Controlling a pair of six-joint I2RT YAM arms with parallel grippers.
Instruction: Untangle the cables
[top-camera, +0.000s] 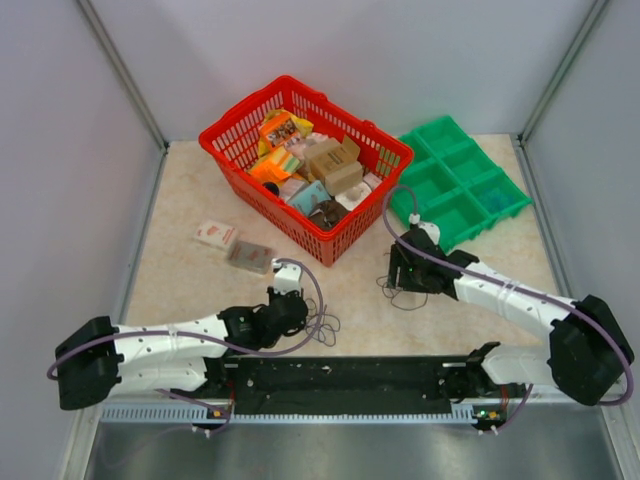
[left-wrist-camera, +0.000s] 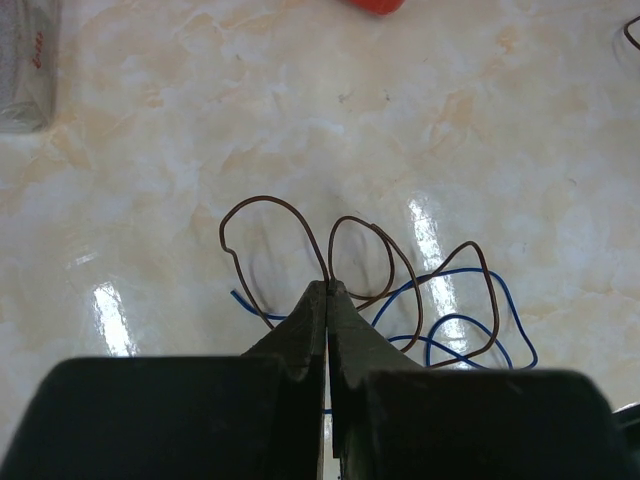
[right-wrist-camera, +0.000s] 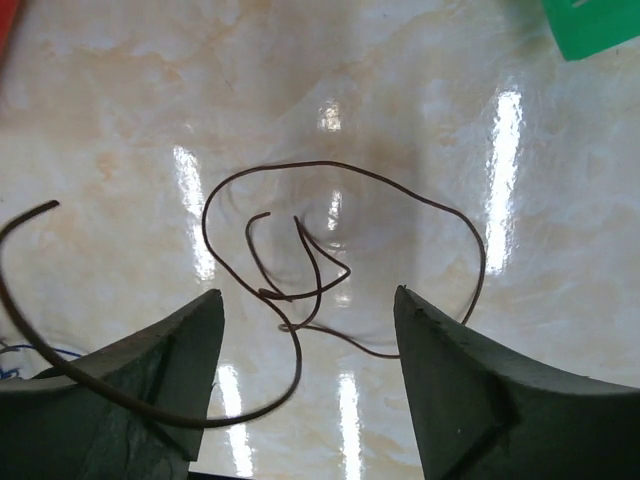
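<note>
The marble table (top-camera: 180, 285) bears a red basket (top-camera: 308, 240), green tray (top-camera: 447, 182), two packets (top-camera: 215, 234) and thin cables (right-wrist-camera: 320, 163).

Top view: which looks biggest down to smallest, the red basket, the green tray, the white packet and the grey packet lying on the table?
1. red basket
2. green tray
3. white packet and grey packet: these two look about alike, so I won't rank them.

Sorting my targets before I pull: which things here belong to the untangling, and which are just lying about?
Job: thin dark-brown wires; thin blue wire; left gripper, shut on a brown loop; right gripper, open.
Lying about: red plastic basket of packets; green plastic divided tray; two flat packets.
</note>
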